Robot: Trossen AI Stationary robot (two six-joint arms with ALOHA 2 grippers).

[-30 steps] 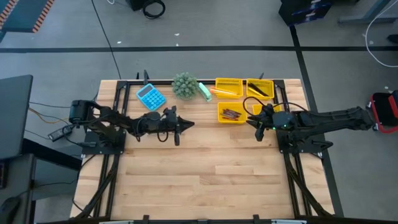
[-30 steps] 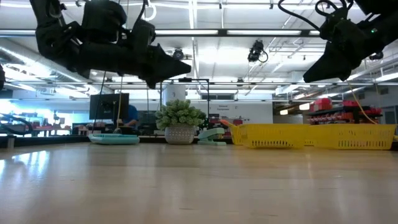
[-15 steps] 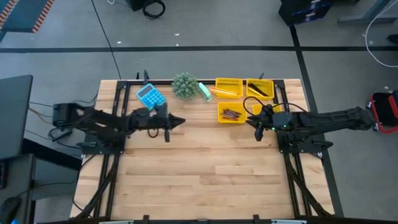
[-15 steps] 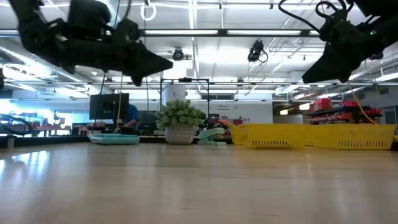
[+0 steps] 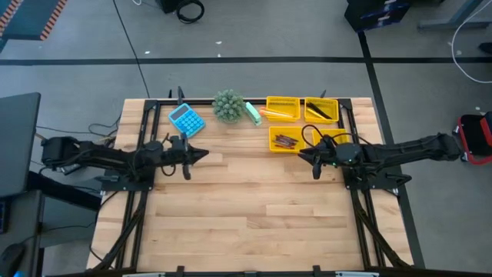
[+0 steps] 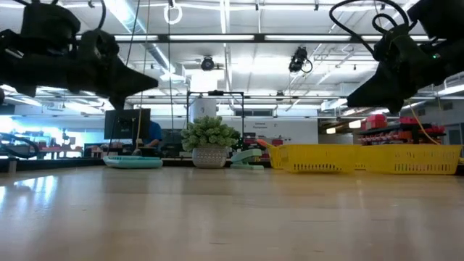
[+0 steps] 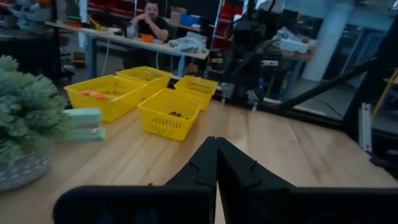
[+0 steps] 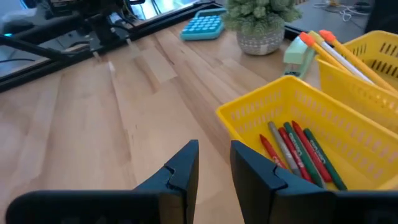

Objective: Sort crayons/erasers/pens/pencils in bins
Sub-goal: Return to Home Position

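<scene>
The near half of the worktop point(image 5: 246, 223) lies bare, giving both arms free room. At mid-depth the left gripper point(image 5: 201, 155) hangs over the left edge, jaws pressed together and empty, still drawing back to the left. The right gripper point(image 5: 304, 158) hovers just short of the near-left bin, jaws slightly apart and holding nothing. Beyond it the bins point(image 5: 300, 121) cluster at the far right corner, close to one another, so any drop must come from above. The crayons point(image 8: 298, 152) lie in the nearest bin, the pencils point(image 8: 329, 50) in the one behind. A calculator point(image 5: 186, 119), a potted plant point(image 5: 228, 106) and a pale green block point(image 5: 253, 113) line the far edge.
</scene>
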